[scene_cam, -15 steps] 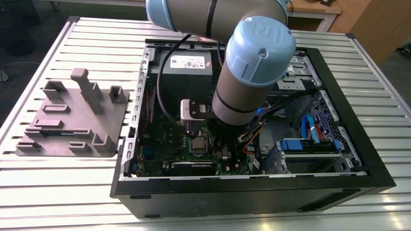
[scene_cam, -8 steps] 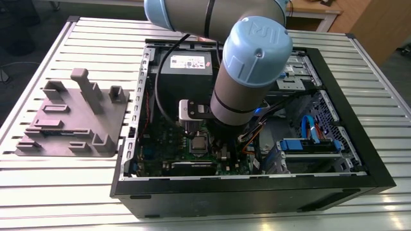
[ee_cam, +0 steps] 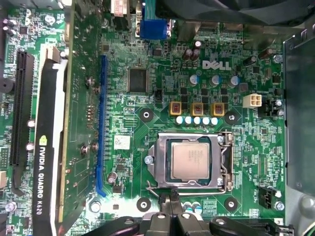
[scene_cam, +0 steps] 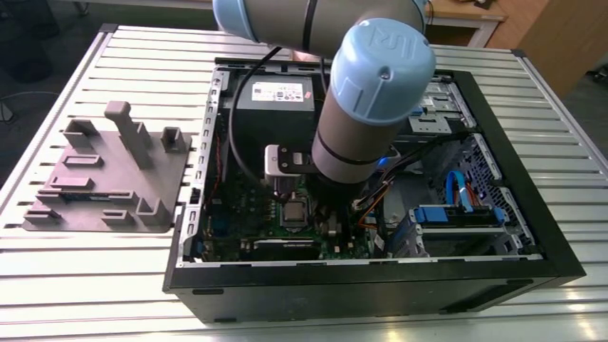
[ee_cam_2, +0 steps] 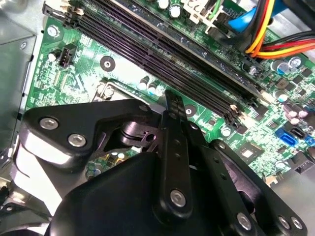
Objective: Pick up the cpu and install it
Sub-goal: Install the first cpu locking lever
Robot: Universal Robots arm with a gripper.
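We see the cpu (ee_cam: pixel 191 162) already lying flat in the metal-framed socket (ee_cam: pixel 226 162) at lower centre of the first wrist view. Our gripper (ee_cam: pixel 170 204) stands just below it at the bottom edge, fingertips together and holding nothing. The graphics card (ee_cam: pixel 59 123) stands well left; capacitors (ee_cam: pixel 197 119) crowd the socket's upper edge.

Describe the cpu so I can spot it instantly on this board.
Start at the green motherboard in the first wrist view, then find the metal-framed socket. The cpu lies inside that frame: a flat square with a dull silver top, unlike the small black chip nearby.
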